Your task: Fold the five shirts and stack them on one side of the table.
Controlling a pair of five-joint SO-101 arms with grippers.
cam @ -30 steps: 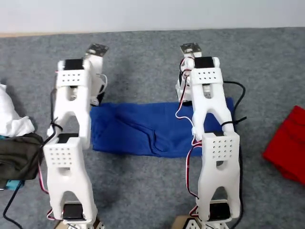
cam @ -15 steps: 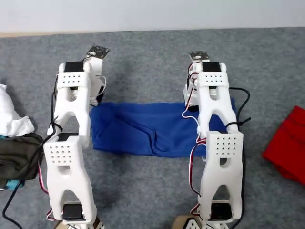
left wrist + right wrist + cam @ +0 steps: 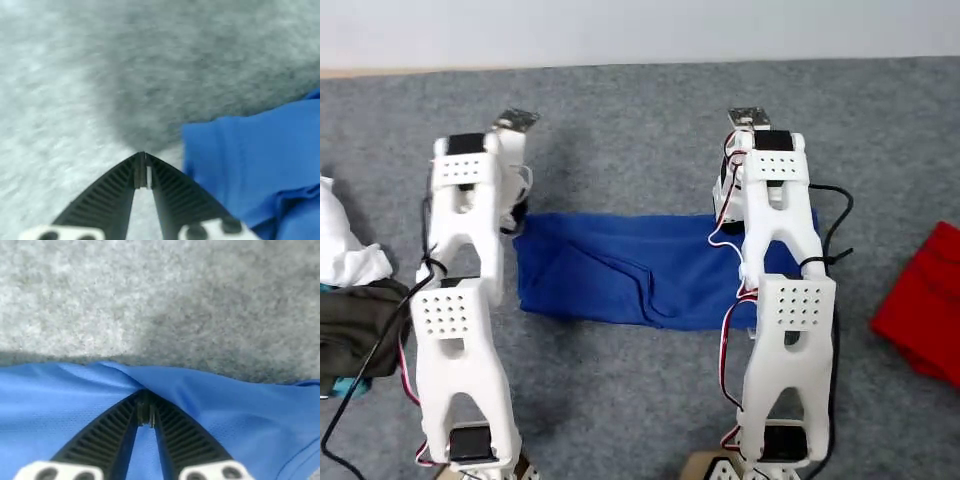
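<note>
While pressing on shirt [image 3: 240,410], right gripper [image 3: 145,410]

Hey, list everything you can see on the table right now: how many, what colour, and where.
blue shirt: one, blue, centre, between the arms
red shirt: one, red, right edge
white shirt: one, white, left edge
dark shirt: one, olive-brown, left edge, beside the white shirt
teal cloth: one, teal, peeking from under the dark shirt
table: one, grey, carpet-like
left arm: one, white
right arm: one, white
left end effector: one, black, shut beside the blue shirt's edge
right end effector: one, black, shut on the blue shirt
</note>
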